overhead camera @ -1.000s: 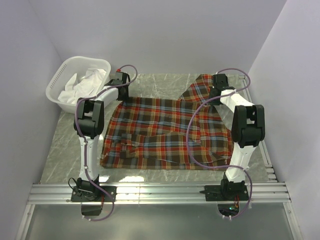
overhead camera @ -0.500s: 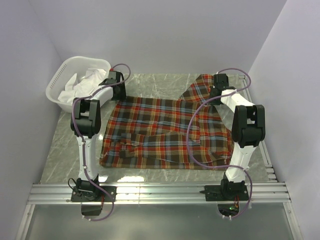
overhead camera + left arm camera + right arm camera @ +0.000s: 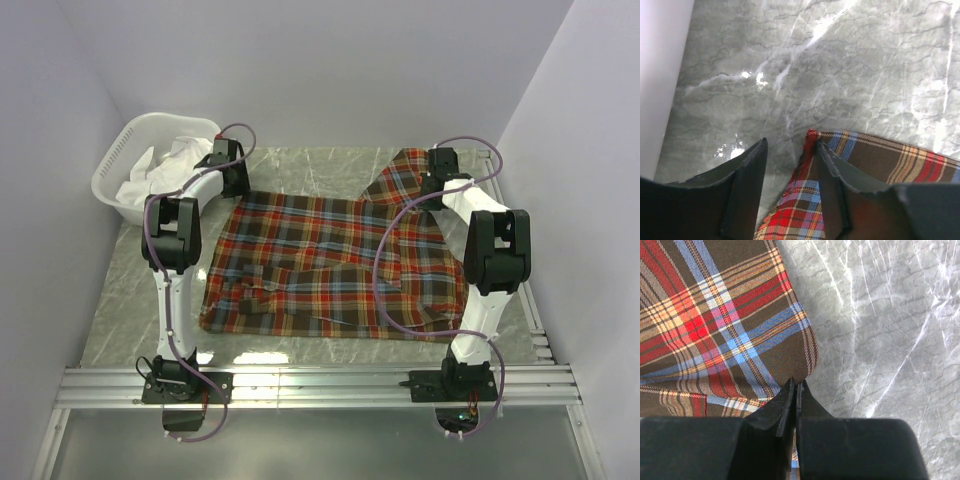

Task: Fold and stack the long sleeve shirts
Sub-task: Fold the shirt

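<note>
Left claw (image 3: 790, 152) opened over plaid shirt (image 3: 320, 262) corner

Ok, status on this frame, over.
Left gripper open over shirt corner. Right gripper shut on shirt's far edge. Shirt spread out, not yet folded. Basket off left, clear.
</note>
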Motion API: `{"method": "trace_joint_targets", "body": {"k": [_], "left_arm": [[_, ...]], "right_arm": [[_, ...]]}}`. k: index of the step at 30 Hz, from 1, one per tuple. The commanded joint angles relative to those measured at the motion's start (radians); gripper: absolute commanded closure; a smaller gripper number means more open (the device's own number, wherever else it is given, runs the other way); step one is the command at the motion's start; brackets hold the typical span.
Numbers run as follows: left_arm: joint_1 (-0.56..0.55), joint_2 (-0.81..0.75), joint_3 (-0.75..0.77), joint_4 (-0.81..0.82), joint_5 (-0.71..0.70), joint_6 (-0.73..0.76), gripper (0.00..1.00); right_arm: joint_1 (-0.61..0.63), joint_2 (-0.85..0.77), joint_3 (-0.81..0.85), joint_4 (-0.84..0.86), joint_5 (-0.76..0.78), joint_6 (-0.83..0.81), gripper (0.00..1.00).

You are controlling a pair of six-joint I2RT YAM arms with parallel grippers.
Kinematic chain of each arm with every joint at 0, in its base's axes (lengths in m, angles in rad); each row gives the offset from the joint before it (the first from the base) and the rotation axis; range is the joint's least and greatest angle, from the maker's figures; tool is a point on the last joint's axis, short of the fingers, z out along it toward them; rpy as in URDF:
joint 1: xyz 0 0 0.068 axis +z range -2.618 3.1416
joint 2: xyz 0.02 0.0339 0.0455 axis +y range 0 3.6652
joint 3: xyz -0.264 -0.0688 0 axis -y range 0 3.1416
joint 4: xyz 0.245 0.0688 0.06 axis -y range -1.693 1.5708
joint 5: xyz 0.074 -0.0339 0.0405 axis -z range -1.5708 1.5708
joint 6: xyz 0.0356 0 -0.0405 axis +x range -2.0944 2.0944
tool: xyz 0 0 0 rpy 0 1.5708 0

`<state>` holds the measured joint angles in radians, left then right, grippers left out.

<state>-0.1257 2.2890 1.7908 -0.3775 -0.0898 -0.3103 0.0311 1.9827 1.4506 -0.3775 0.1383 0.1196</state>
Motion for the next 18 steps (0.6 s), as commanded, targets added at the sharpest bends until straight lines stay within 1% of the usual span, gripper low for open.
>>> {"method": "trace_joint_targets", "body": {"k": [1,2,4,7,10,13,18], "left_arm": [[0.0,0.035,0.024,0.0,0.068,-0.01,0.52],[-0.002,0.039,0.027,-0.003,0.07,-0.009,0.54],[-0.002,0.05,0.041,-0.02,0.081,-0.003,0.54],[-0.003,0.059,0.048,-0.037,0.111,0.01,0.48],[-0.009,0.064,0.051,-0.046,0.136,0.022,0.47],[-0.017,0.069,0.055,-0.046,0.124,0.027,0.48],[-0.02,0.108,0.114,-0.084,0.108,0.016,0.53]], "right_arm": [[-0.013,-0.002,-0.007,0.026,0.024,-0.012,1.0],[-0.014,-0.002,-0.007,0.026,0.023,-0.014,1.0],[-0.013,-0.001,-0.006,0.026,0.023,-0.014,1.0],[-0.013,-0.001,-0.006,0.028,0.02,-0.012,1.0],[-0.013,-0.001,-0.004,0.025,0.017,-0.008,1.0],[-0.013,0.001,-0.004,0.025,0.015,-0.006,1.0],[-0.014,-0.002,-0.004,0.023,0.017,-0.009,1.0]]}}
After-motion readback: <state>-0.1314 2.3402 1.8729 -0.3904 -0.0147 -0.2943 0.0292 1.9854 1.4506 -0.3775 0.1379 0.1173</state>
